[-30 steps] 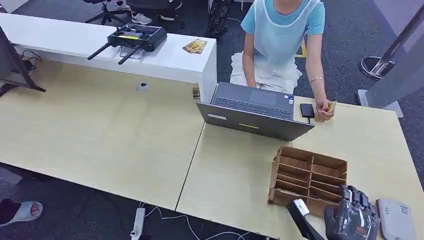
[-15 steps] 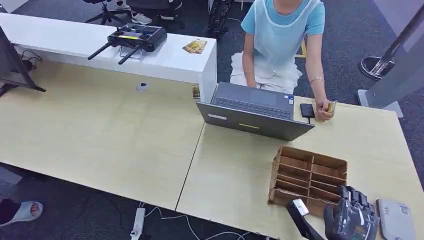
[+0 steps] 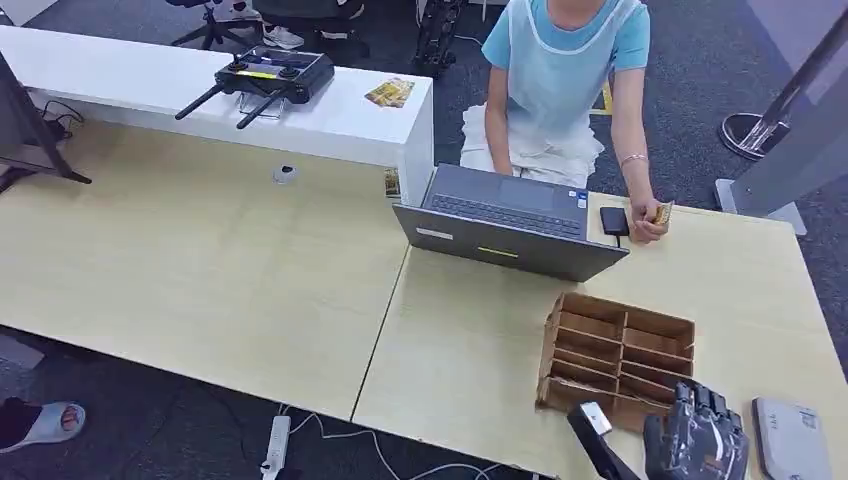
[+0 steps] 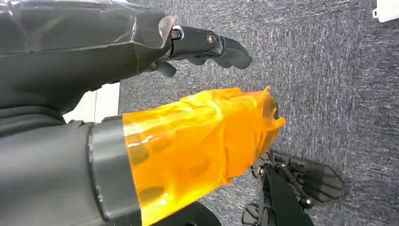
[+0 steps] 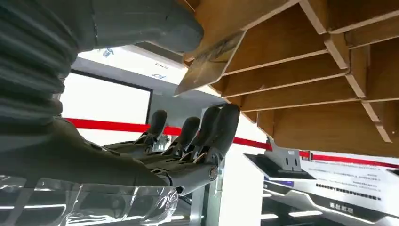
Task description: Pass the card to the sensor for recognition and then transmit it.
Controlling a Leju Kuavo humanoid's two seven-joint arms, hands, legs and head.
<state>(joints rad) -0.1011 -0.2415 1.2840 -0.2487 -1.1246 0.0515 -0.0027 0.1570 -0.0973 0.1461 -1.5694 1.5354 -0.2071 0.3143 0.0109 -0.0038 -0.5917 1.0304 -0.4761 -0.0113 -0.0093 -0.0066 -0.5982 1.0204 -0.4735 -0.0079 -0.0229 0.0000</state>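
With the right hand, drawing back slightly from the wooden rack toward the near edge of the bench, lower and closer in than a second ago. Pressing the thumb on the card at the mouth of a rack slot, fingers reaching out apart from it; cannot tell whether truly pinching. Probably sliding the card out, with the grey device just beside waiting as the likely sensor. Hanging the left hand spread over the floor, holding nothing.
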